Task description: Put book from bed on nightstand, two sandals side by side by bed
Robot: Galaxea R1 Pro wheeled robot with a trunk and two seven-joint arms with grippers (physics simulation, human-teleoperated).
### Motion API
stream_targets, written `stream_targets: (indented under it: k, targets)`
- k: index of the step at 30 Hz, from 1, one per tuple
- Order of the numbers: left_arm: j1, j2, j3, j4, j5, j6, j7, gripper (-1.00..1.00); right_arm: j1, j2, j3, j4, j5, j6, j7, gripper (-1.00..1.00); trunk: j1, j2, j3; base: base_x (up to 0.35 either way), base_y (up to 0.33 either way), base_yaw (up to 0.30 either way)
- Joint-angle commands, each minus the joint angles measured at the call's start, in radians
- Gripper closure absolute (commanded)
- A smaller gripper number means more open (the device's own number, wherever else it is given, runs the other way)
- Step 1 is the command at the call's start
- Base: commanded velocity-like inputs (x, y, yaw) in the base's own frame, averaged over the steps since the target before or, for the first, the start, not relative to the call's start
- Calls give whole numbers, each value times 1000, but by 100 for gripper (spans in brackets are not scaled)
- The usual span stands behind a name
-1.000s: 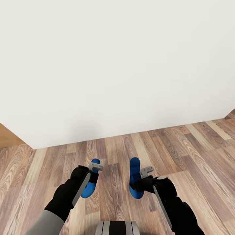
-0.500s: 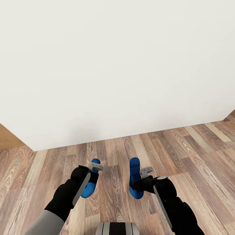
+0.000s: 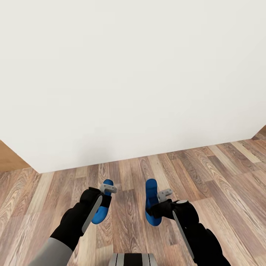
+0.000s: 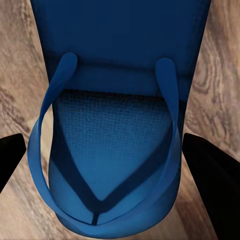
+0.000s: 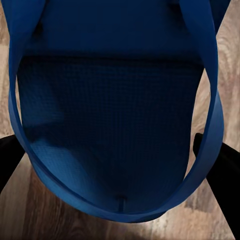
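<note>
Sandals carried over the wood-plank floor, before a white wall.
Left gripper grips the left sandal, right gripper the right sandal; arms hide both heels.

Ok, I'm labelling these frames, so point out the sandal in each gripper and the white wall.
Left gripper's sandal (image 3: 100, 214), head view: heel end of the sole.
Right gripper's sandal (image 3: 150, 188), head view: the sole's far end.
White wall (image 3: 133, 81), head view: its plain middle.
</note>
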Motion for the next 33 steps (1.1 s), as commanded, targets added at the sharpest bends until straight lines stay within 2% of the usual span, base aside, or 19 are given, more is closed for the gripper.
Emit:
stream_targets:
  k: [1,20,33]
  targets:
    - [-1,0,-1,-1,11,3,10,100,-1,0,1,-1,11,4,8,100,0,0,1,0,0,0]
    - [-1,2,-2,1,11,3,7,100,-1,-1,4,6,12,2,7,100,0,0,31,0,0,0]
    - [-1,4,-2,0,12,3,6,100,-1,0,4,6,12,2,8,100,0,0,35,0,0,0]
